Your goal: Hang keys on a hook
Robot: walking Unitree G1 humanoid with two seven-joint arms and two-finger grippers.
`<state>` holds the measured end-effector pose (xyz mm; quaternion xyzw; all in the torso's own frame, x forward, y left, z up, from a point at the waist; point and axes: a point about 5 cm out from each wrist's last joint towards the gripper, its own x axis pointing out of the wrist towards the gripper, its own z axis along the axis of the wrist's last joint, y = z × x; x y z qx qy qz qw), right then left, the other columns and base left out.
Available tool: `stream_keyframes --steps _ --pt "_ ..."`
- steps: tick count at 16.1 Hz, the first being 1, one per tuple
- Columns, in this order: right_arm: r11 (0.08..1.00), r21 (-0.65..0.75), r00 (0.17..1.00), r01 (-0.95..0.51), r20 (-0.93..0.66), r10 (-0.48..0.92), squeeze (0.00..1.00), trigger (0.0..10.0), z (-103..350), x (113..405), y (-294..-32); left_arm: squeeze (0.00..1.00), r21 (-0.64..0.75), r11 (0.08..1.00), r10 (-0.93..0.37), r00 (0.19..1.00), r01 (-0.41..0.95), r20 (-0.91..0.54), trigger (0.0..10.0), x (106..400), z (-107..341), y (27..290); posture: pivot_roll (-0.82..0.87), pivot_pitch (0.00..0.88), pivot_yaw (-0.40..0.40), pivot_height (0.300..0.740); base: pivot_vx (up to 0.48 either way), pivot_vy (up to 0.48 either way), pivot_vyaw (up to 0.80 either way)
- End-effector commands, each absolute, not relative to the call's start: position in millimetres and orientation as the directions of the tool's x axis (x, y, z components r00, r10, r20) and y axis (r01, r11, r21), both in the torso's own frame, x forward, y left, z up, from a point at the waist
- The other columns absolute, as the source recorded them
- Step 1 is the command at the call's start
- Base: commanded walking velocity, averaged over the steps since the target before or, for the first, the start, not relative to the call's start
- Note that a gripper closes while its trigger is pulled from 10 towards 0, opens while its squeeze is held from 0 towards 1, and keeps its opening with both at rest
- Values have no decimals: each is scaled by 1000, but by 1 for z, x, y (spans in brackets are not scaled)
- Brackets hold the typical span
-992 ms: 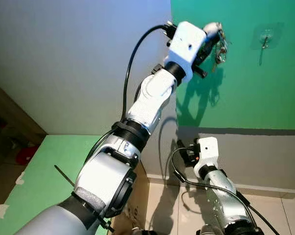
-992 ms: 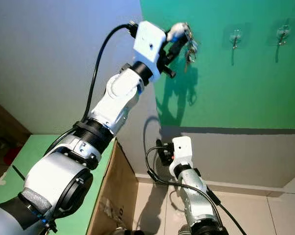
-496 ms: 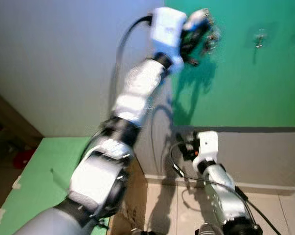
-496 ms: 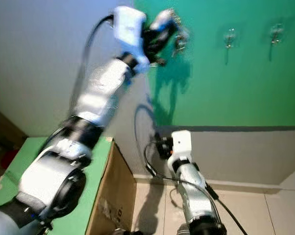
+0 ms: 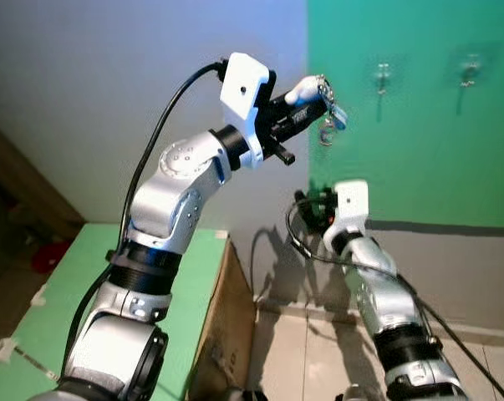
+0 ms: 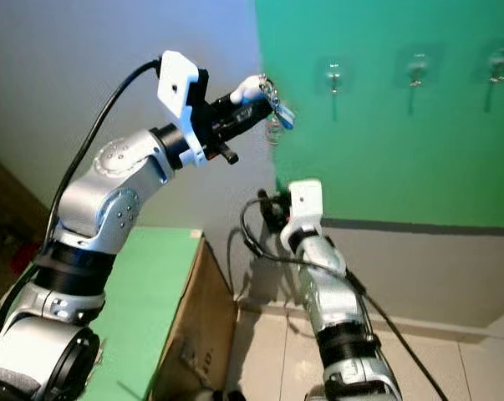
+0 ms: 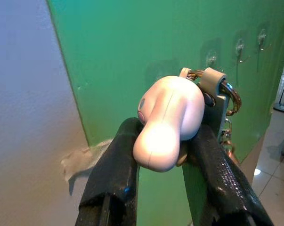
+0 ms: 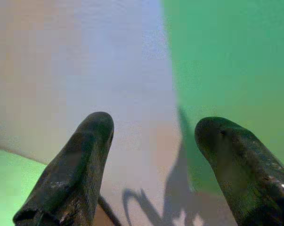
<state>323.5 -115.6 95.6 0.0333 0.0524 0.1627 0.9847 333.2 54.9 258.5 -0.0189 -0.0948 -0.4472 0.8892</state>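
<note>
Keys [image 5: 328, 117] were held high in the left gripper [image 5: 312, 96], close to the edge where the grey wall [image 5: 109, 75] met the green wall [image 5: 419, 142]. From the left wrist view the two black fingers [image 7: 114, 174] were clamped on a pale, rounded fob [image 7: 167, 121], with a metal ring [image 7: 229, 96] and a tan loop standing clear beyond it and the rest of the bunch hanging below, partly hidden. Clear hooks [image 5: 383, 75] were fixed in a row on the green wall, the nearest behind the bunch and the others to its right; none carried anything. The right gripper [image 8: 153, 155] was raised lower down, near the grey band under the green, its fingers spread and nothing between them. A green table [image 5: 59, 309] and a cardboard box [image 5: 226, 326] stood below the left arm. In my judgement the bunch was light and rigid in its parts but loose as a whole: the ring and keys would swing freely under the fob with any quick move. The fob looked smooth and rounded, so the grip on it might slip or let it turn. Holding by the fob seemed sound, since it left the ring free to be passed over a hook. The hooks appeared small and stuck on, so they would likely bear a light load only and should be met gently. The task was not yet done; the ring had yet to reach a hook.
</note>
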Motion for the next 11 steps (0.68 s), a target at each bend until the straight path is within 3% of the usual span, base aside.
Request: stream_keyframes --steps 1,6,7,11 --pt "917 92 917 -389 -61 395 0 10000 110 327 -106 0 36 612 -782 598 790 177 0 332 259 61 -219 0 178 740 0 0 0" --pt "933 36 932 -358 -43 359 0 10000 126 337 -121 0 13 613 -786 609 790 105 0 334 238 58 -230 9 180 740 0 0 0" --pt "941 27 940 -336 -50 337 1000 10000 126 336 -129 0 25 631 -774 627 776 86 0 337 234 61 -234 14 179 740 0 0 0" --pt "965 -35 964 -260 -72 257 1000 10000 117 333 -149 0 72 676 -737 673 733 68 0 347 233 74 -237 16 180 740 0 0 0"
